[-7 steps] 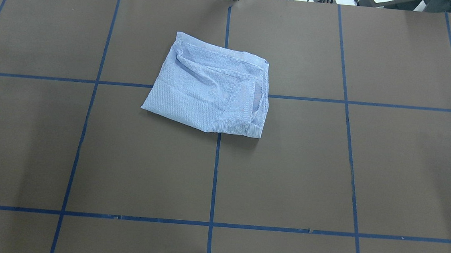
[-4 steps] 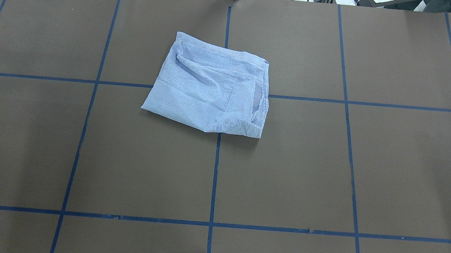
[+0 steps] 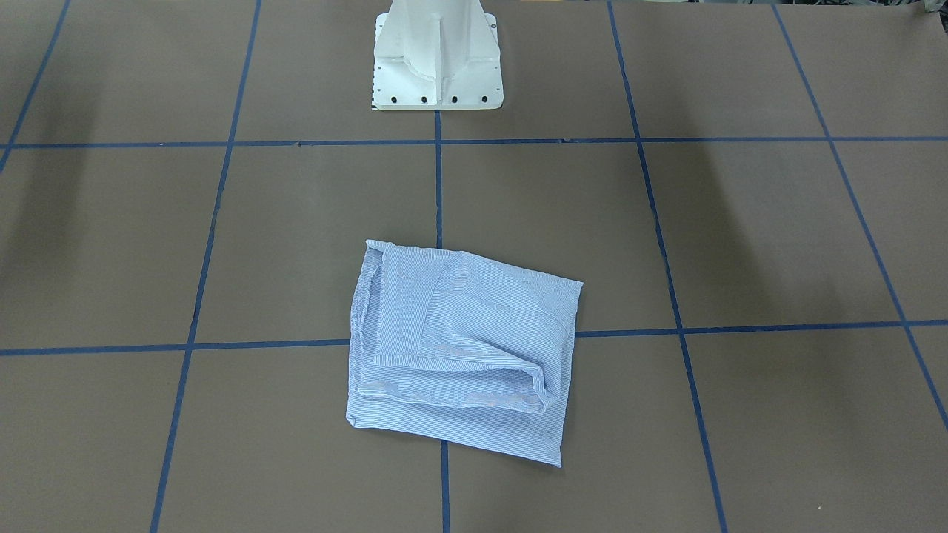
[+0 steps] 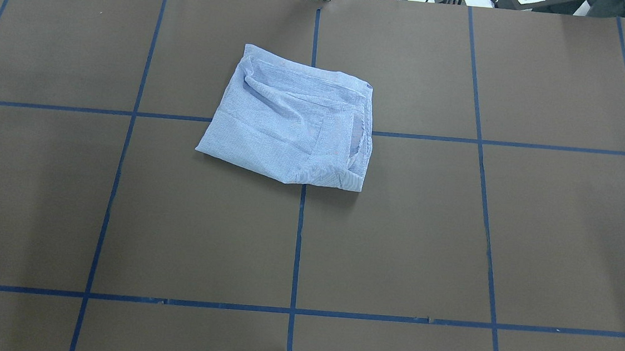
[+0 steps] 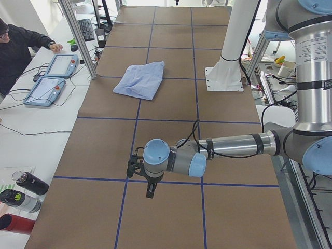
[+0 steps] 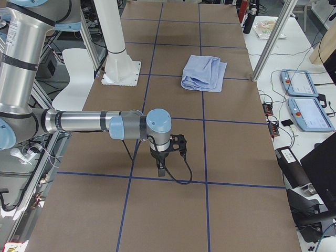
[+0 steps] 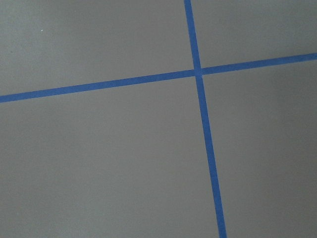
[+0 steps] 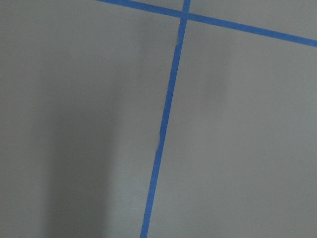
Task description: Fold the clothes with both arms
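We're seeing the shirt (image 4: 288, 126) lying folded on the bench (image 4: 480, 239), straddling the centre tape line (image 4: 298, 241), w/ nothing touching it. L pincer (image 5: 149, 191) & R pincer (image 6: 160, 169) are hanging well apart from it, pointing down; we can't tell whether either's apart or together.

Brown table (image 4: 563, 245), blue tape grid (image 4: 297, 252), white desk (image 5: 31, 155)
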You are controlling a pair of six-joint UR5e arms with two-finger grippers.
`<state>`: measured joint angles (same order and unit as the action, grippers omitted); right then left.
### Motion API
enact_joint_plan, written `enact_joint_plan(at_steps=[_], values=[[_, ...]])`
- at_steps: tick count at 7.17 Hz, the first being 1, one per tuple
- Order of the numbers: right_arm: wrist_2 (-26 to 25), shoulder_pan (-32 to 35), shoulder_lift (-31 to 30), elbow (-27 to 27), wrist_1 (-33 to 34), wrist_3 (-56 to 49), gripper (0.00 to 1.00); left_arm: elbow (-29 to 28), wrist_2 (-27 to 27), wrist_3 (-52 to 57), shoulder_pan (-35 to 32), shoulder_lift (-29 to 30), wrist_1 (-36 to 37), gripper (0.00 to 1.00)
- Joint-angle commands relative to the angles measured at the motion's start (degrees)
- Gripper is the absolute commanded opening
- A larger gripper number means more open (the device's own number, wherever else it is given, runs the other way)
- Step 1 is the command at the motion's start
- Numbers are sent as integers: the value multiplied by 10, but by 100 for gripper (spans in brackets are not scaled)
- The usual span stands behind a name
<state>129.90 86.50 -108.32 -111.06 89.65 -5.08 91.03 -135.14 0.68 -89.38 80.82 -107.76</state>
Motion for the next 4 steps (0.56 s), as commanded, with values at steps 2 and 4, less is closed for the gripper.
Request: enact_joint_plan(at_steps=[2, 4], values=[[0, 0, 2, 2, 0, 0, 100, 3, 1, -2, 2, -8, -2, 100], [0, 0, 4, 3, 0, 0, 100, 6, 1, -2, 2, -9, -1, 100]])
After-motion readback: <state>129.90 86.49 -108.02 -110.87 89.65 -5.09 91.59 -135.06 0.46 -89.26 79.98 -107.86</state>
